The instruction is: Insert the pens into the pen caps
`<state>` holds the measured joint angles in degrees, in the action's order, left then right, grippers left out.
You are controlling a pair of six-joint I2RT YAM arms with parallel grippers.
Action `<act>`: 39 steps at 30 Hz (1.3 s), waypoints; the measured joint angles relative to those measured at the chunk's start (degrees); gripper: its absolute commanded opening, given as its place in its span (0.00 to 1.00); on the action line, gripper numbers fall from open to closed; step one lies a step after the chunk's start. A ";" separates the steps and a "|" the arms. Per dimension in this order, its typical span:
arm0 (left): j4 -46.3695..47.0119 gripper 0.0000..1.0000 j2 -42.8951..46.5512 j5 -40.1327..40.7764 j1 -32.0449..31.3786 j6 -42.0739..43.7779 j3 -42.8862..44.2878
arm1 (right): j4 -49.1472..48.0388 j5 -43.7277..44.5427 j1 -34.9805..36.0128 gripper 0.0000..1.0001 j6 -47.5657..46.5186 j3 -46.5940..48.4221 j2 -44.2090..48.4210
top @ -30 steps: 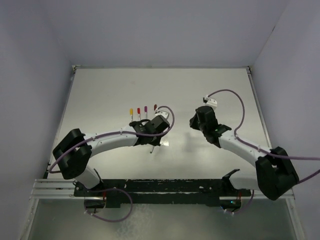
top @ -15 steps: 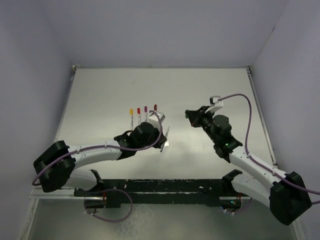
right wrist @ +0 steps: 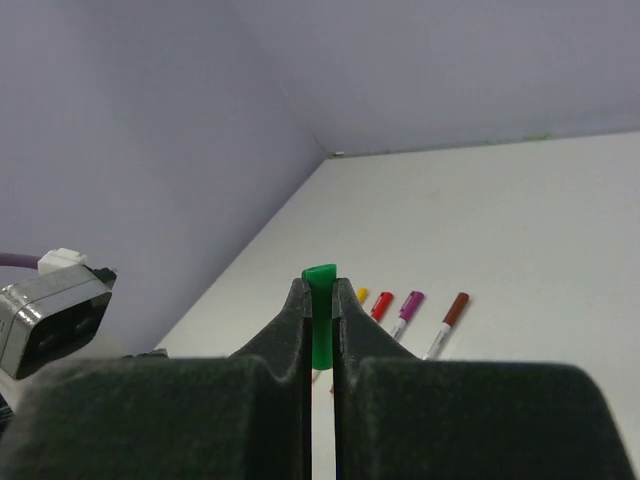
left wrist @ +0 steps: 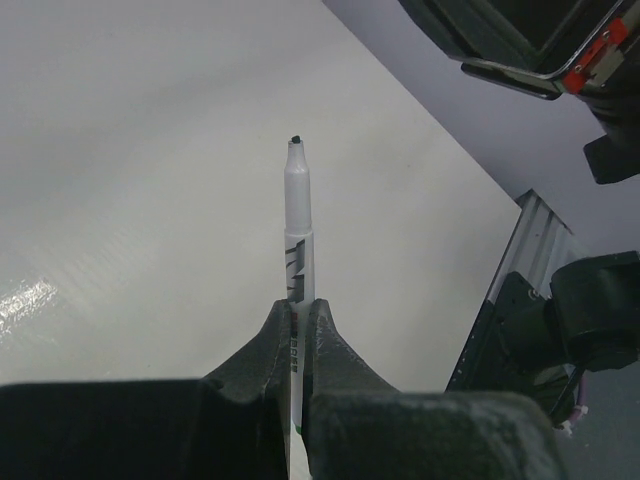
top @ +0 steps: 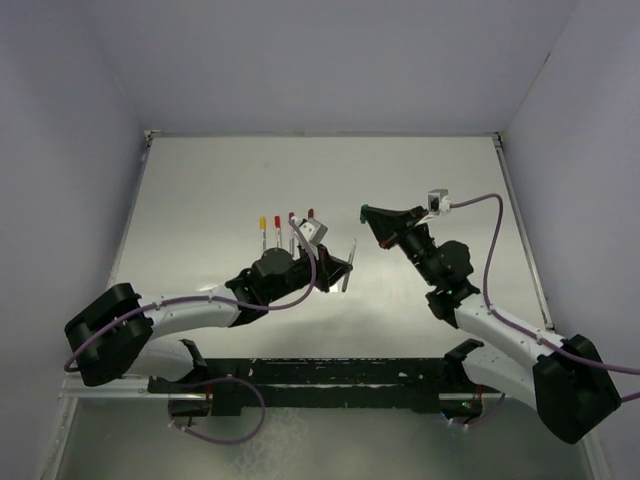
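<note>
My left gripper (top: 340, 270) is shut on a white pen (top: 350, 255) and holds it above the table. In the left wrist view the pen (left wrist: 298, 230) sticks straight out of the gripper (left wrist: 298, 315), its dark green tip bare. My right gripper (top: 374, 218) is shut on a green cap (top: 365, 209), a little right of and beyond the pen. In the right wrist view the cap (right wrist: 320, 310) stands between the fingers (right wrist: 297, 305). Several capped pens lie in a row on the table: yellow (right wrist: 362, 294), red (right wrist: 382, 305), purple (right wrist: 410, 303) and dark red (right wrist: 455, 308).
The row of capped pens (top: 285, 220) lies just beyond my left wrist. The right arm (left wrist: 530, 40) shows at the top right of the left wrist view. Purple walls close the table at the back and sides. A metal rail (top: 300, 375) runs along the near edge.
My left gripper has risen and swung right with the pen. My right gripper has moved left and turned its fingers toward the left gripper, the green cap still in it.
</note>
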<state>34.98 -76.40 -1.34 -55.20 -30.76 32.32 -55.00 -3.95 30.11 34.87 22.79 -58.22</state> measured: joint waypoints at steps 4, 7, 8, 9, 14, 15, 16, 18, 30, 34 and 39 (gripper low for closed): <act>3.17 0.00 0.74 0.35 0.00 0.02 -0.37 | -5.38 -0.87 0.00 0.00 2.73 -1.14 -1.03; 4.74 0.00 1.18 0.85 0.00 0.15 -0.37 | -8.41 -1.73 0.00 0.00 4.87 -1.95 -1.90; 5.18 0.00 1.22 1.05 0.00 0.17 -0.37 | -8.50 -1.75 0.00 0.00 4.96 -1.97 -1.92; 5.53 0.00 1.25 1.22 0.00 0.20 -0.37 | -9.33 -1.88 0.00 0.00 5.53 -2.10 -2.14; 6.21 0.00 1.25 1.73 0.00 0.42 -0.35 | -12.48 -2.38 0.00 0.00 7.65 -2.82 -3.08; 6.21 0.00 1.25 1.77 0.00 0.42 -0.35 | -12.92 -2.67 0.00 0.00 7.96 -2.91 -3.21; 6.23 0.00 1.25 1.79 0.00 0.42 -0.35 | -13.11 -2.84 0.00 0.00 8.24 -2.91 -3.32; 6.25 0.00 1.25 1.79 0.00 0.42 -0.35 | -13.55 -3.15 0.00 0.00 8.79 -2.93 -3.41; 6.54 0.00 1.25 1.81 0.00 0.44 -0.28 | -17.40 -4.68 0.00 0.00 11.63 -4.09 -5.62; 6.56 0.00 1.25 1.79 0.00 0.42 -0.28 | -17.88 -4.83 0.00 0.00 12.15 -4.39 -5.92; 6.56 0.00 1.25 1.79 0.00 0.42 -0.28 | -18.62 -4.96 0.00 0.00 12.22 -4.39 -5.92</act>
<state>41.54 -75.16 0.45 -55.20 -30.35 32.03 -73.63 -8.91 30.11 47.09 18.39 -64.14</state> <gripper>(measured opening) 0.028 0.029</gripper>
